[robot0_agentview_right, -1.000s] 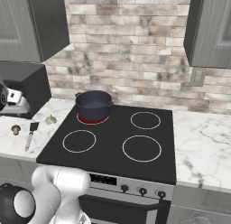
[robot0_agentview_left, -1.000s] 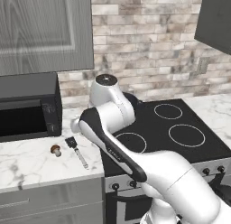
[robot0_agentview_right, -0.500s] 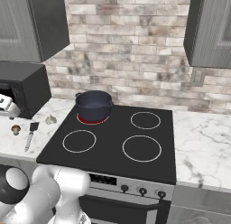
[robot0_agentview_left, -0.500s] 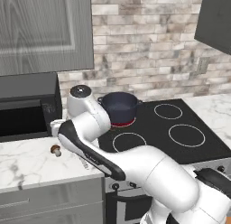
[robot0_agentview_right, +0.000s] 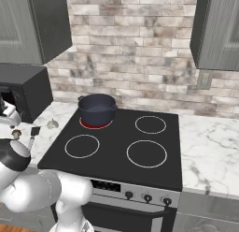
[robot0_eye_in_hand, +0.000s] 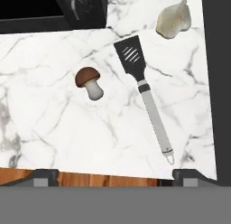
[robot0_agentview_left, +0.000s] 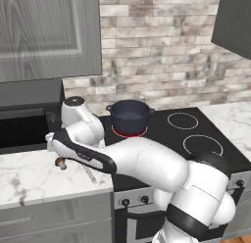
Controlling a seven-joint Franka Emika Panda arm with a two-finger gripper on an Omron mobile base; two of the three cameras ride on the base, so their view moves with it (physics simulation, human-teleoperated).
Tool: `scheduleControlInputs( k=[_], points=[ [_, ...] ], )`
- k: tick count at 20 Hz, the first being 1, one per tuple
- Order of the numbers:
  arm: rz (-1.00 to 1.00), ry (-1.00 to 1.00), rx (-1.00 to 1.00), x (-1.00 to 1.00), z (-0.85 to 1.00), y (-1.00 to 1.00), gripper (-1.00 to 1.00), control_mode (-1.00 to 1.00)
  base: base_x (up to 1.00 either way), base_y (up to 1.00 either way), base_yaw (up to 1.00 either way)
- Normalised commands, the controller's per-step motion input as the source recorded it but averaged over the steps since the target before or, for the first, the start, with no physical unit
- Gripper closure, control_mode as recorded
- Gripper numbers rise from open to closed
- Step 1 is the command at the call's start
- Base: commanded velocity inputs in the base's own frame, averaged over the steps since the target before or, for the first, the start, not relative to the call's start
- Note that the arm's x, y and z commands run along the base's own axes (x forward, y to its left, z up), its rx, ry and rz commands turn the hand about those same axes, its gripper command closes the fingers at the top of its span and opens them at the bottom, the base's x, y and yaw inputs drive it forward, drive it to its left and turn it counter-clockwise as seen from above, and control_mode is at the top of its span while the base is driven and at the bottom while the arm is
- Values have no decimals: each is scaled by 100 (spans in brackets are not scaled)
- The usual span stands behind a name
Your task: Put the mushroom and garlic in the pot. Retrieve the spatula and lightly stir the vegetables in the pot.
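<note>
In the left base view, the dark navy-blue round pot (robot0_agentview_left: 129,117) sits on the stove's back-left burner. In the hand view, the spread-fingered gripper (robot0_eye_in_hand: 115,175) hangs above the marble counter's front edge (robot0_eye_in_hand: 90,171); brown-capped mushroom (robot0_eye_in_hand: 90,81), black-headed silver-handled spatula (robot0_eye_in_hand: 143,90) and pale garlic bulb (robot0_eye_in_hand: 173,22) lie apart.

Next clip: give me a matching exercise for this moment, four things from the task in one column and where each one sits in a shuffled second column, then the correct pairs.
Things:
1. brown-capped mushroom
2. pale lumpy garlic bulb
3. dark navy-blue round pot
4. black-headed spatula with silver handle

Places:
A. on the glowing red back-left burner
B. on the marble counter, lying between the two vegetables
C. on the marble, nearest the stove's edge
D. on the marble, nearer the microwave than the stove

Pairs: 1-D, 2-C, 3-A, 4-B
</note>
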Motion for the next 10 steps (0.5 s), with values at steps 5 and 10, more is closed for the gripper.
scheduleControlInputs(
  k=[5, 10],
  points=[
    [0, 13, 0, 33, -39, 32, -100, -100, 0, 0, 0],
    [0, 0, -5, 27, -32, 27, -100, -100, 0, 0, 0]
  ],
)
